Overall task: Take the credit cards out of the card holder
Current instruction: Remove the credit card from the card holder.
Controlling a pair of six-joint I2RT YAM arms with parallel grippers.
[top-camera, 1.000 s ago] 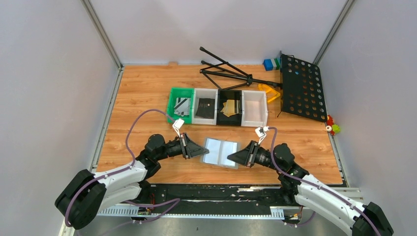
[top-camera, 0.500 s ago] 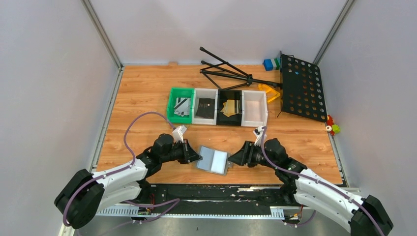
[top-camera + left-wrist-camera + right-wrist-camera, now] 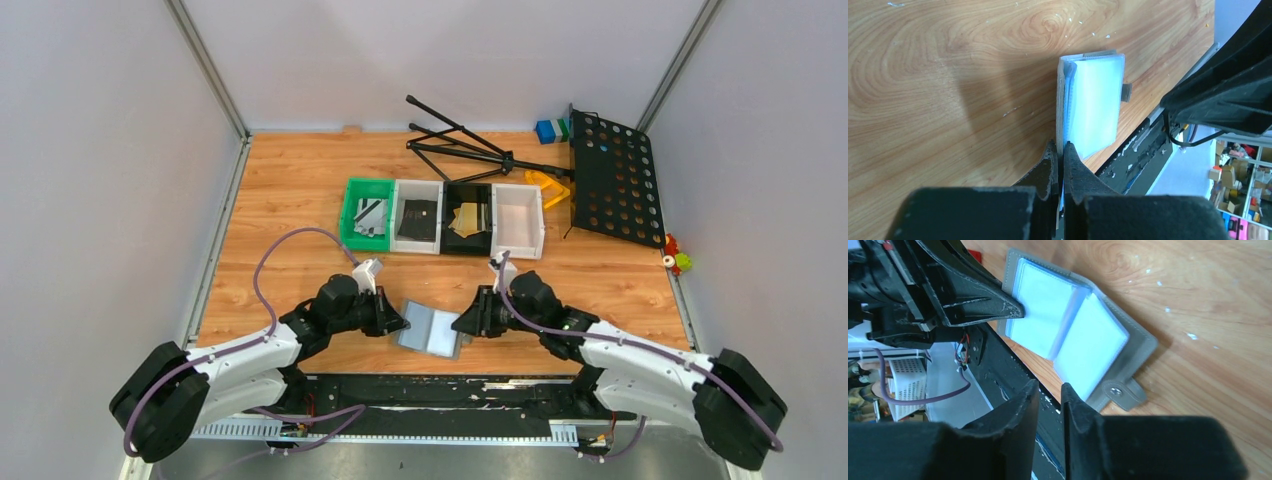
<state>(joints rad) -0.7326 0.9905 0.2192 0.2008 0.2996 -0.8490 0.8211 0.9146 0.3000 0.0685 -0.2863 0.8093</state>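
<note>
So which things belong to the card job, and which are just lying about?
Job: flat grey folding card holder; gold, black and silvery credit cards; row of green, white and black trays.
Lying about: folded black tripod stand; black perforated panel; blue-green block.

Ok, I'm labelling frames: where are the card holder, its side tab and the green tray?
card holder (image 3: 432, 330), top external view, clear inner sleeve
side tab (image 3: 1128, 394), right wrist view, beside its snap
green tray (image 3: 364, 244), top external view, near wall

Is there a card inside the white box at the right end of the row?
No, the white box at the right end shows only its bare white floor in the top view.
</note>
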